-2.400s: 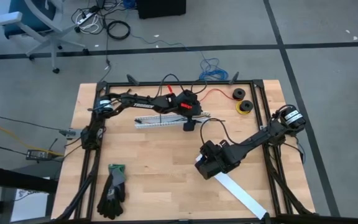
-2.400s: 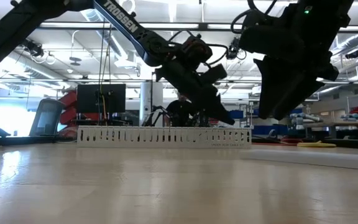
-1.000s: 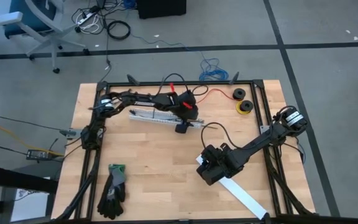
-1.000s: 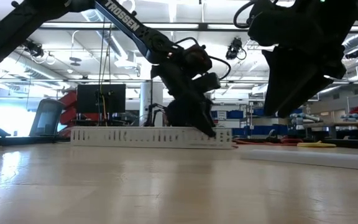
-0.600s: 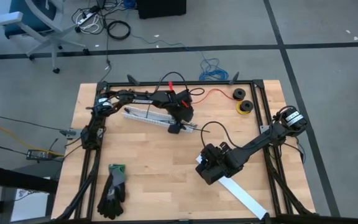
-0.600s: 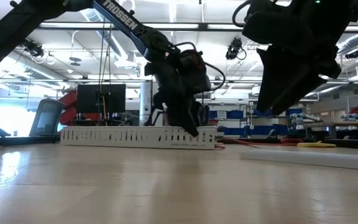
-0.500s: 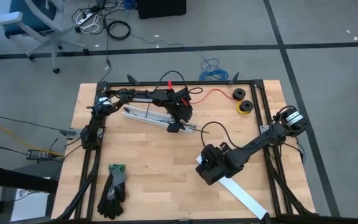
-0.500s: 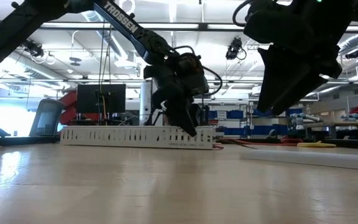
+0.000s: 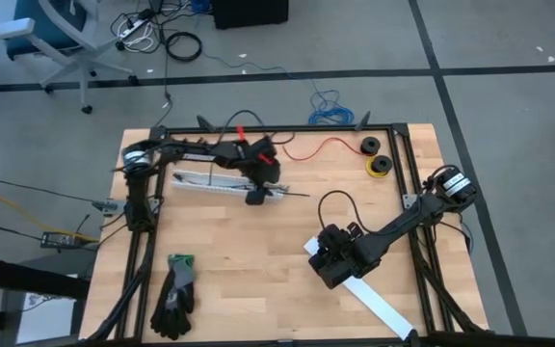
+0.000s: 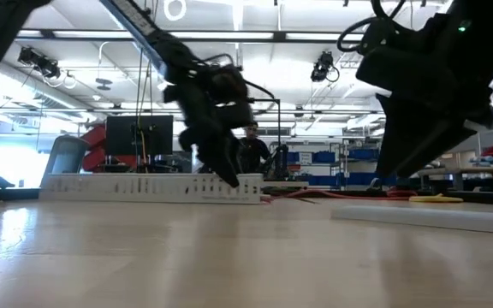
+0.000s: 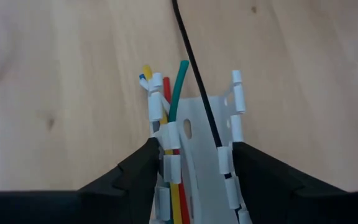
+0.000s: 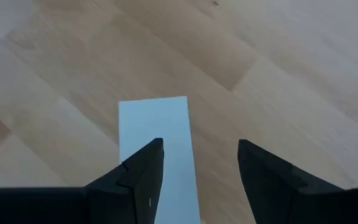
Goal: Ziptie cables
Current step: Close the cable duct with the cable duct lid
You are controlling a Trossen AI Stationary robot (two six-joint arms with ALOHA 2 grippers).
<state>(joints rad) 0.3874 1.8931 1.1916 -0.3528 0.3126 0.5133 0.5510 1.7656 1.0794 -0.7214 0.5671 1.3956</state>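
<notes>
Your worktop (image 9: 249, 251) is a wooden slab inside a black frame, with both arms reaching over it. The right arm comes in from three o'clock and stops near the centre, toward five o'clock, its gripper (image 12: 199, 163) hovering over the far end of a flat white strip (image 12: 160, 149). Its fingers (image 12: 143, 169) stand wide, one above the strip and the other above bare wood beside it, holding nothing; it looks parked there, waiting.

The left arm stretches along the twelve o'clock edge. Its gripper (image 11: 194, 163) is closed across the end of the slotted white channel (image 11: 197, 143), fingers (image 11: 138, 171) pressing on both side walls. That hold lets you drag the whole channel rather than the wires alone.

The cables (image 11: 169, 115) lie inside the channel, with yellow, red and green ends poking out past its mouth just beyond the fingers, so they ride along with it. A thin black wire (image 11: 194, 65) crosses over the channel.

A pair of gloves (image 9: 174, 296) sits at seven o'clock and two small spools (image 9: 376, 157) at one o'clock, well clear. No ziptie is on the bundle yet that you can see.
</notes>
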